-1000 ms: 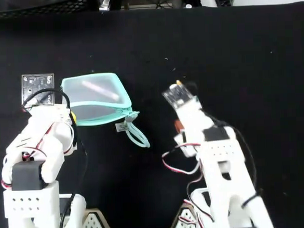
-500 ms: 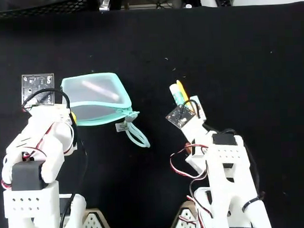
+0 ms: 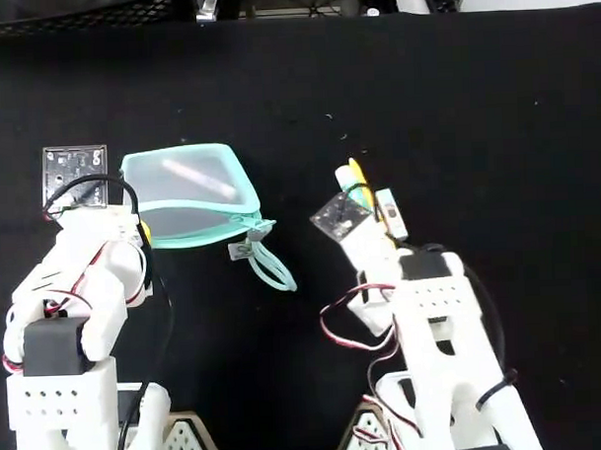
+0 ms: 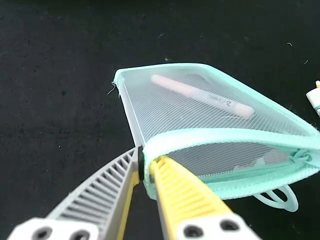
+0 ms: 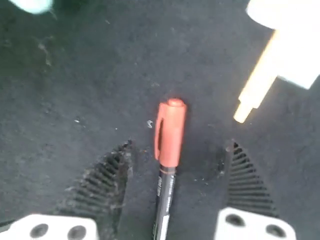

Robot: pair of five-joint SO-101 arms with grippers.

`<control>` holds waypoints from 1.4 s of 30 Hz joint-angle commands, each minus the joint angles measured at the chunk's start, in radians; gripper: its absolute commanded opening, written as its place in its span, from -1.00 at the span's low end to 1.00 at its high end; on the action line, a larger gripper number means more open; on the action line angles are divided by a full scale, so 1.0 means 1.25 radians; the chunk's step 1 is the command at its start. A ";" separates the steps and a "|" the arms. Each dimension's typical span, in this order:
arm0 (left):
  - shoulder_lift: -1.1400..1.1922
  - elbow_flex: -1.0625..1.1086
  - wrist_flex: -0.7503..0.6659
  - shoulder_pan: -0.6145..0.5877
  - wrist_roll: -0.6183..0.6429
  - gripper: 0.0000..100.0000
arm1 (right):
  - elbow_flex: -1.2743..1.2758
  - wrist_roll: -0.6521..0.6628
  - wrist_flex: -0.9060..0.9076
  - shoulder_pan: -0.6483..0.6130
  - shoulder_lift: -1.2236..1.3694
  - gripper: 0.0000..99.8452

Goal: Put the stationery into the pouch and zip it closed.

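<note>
A teal mesh pouch point(image 3: 186, 189) point(image 4: 210, 115) lies on the black table with a pink pen point(image 4: 200, 95) inside it. Its mouth faces my left arm. My left gripper point(image 4: 146, 167) point(image 3: 143, 230) is shut on the pouch's rim at the near left corner. A red pen point(image 5: 170, 131) lies on the table between the spread fingers of my right gripper point(image 5: 180, 146), which is open around it without touching. Just beyond sit a yellow marker point(image 3: 358, 174) point(image 5: 257, 87) and a green-and-white one point(image 3: 351, 191). In the high view the right wrist point(image 3: 342, 216) covers the red pen.
The small square point(image 3: 75, 176) left of the pouch is the camera board on my left wrist. The pouch's teal strap loop point(image 3: 272, 270) trails toward the table's middle. A small white block point(image 3: 390, 213) lies beside the right wrist. Bare black cloth spreads over the back and the right of the table.
The right wrist pulled back toward its base, uncovering the yellow and green markers, then shifted slightly left. The left arm and the pouch have not moved.
</note>
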 commanded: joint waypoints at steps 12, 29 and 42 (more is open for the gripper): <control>-0.006 -0.002 -0.007 0.002 -0.001 -0.94 | -0.034 -0.015 -0.088 -0.018 0.138 -0.61; -0.006 -0.002 -0.010 0.001 -0.001 -0.94 | -0.055 -0.011 -0.155 -0.018 0.239 -0.96; 0.000 -0.002 -0.010 0.004 -0.001 -0.94 | -0.256 -0.071 0.193 -0.037 -0.377 -0.98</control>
